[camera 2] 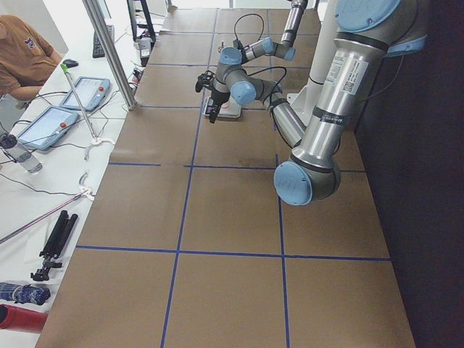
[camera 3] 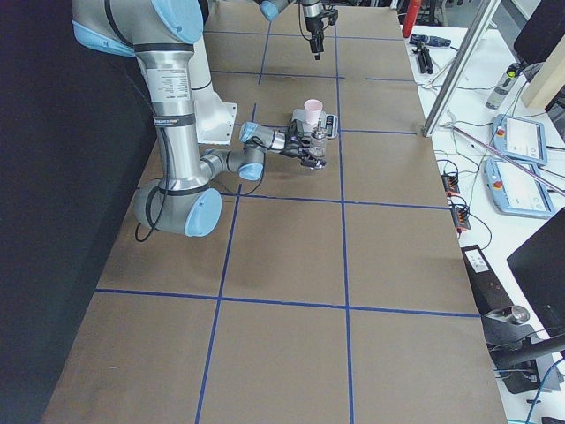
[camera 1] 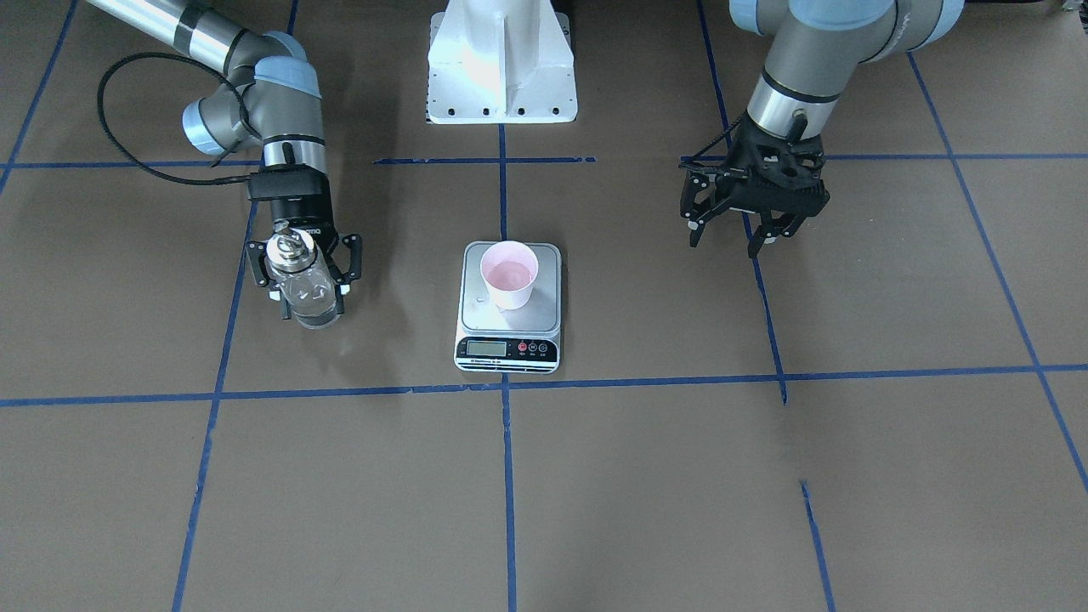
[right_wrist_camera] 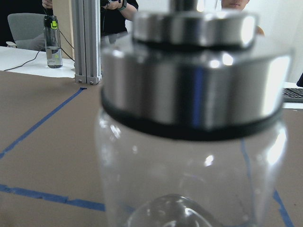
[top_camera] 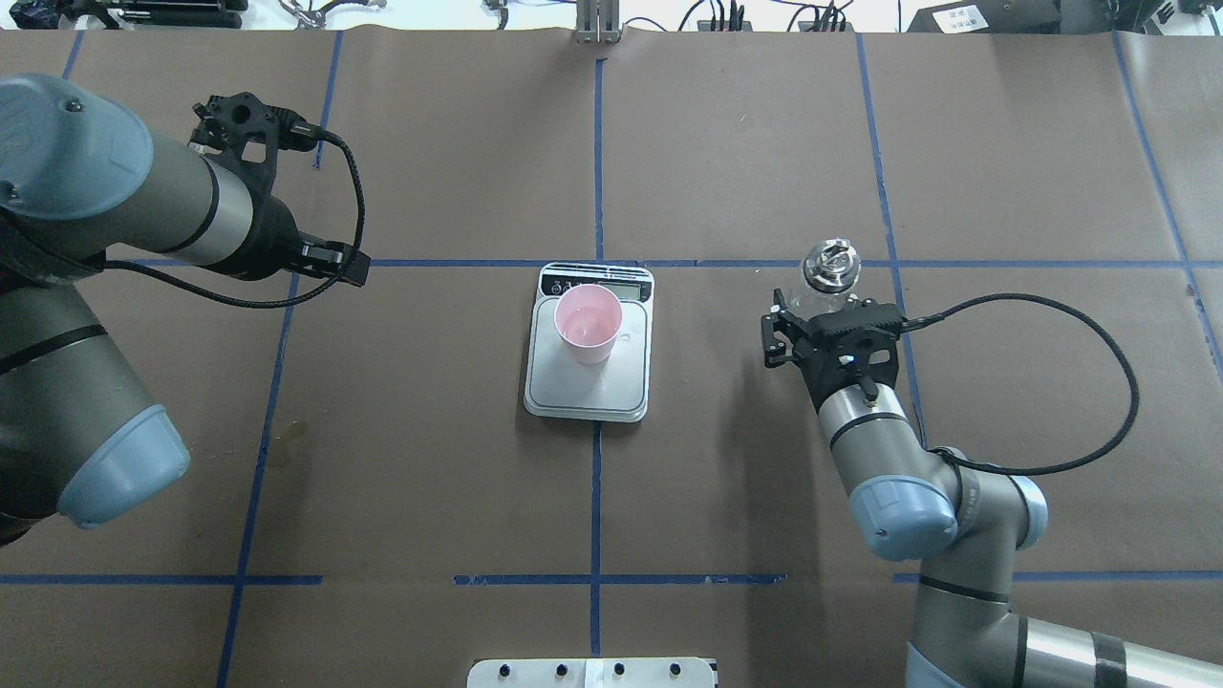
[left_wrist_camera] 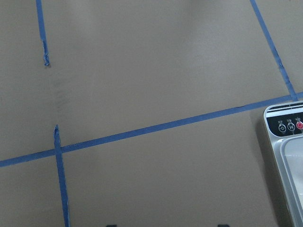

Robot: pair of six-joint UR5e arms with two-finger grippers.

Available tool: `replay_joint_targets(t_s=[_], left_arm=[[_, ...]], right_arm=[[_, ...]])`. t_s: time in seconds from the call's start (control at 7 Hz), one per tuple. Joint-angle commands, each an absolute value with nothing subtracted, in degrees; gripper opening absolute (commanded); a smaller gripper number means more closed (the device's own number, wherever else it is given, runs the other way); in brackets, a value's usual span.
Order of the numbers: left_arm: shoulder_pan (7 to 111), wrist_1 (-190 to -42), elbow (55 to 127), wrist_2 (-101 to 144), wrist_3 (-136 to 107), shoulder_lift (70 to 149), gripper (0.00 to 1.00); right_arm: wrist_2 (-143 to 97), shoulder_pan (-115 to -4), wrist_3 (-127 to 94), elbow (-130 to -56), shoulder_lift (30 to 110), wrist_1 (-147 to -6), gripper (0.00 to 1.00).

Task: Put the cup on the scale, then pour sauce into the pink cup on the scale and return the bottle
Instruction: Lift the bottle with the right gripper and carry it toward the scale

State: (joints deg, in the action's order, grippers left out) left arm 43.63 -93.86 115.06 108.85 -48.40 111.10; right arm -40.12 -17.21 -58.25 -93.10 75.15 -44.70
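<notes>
Exterior front-facing: nearest me is the scale (camera 1: 480,316), with the cup (camera 1: 508,274) upright on its platform. Level with the scale, on the robot's right of it and well apart, my right gripper (camera 1: 306,287) is clamped round the bottle (camera 1: 313,299). Farther back, on the scale's other side, the left gripper (camera 1: 735,240) hangs with fingers spread, holding nothing.

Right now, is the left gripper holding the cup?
No, the cup stands on the scale, while the left gripper hangs open and empty off to the side.
</notes>
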Motion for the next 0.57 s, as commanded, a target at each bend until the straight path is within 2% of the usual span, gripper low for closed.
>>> replay_joint_targets(t_s=[0.0,0.43], left_arm=[[43.7,-93.9,115.0,108.9,-48.3,110.9,0.76],[43.7,-93.9,115.3,108.8,-48.3,110.9,0.76]], right_arm=[[-39.7,-16.8,-58.1,-93.6,68.3,-62.0,0.00],[-40.1,-16.4,-58.3,-93.6,66.3,-61.6,0.00]])
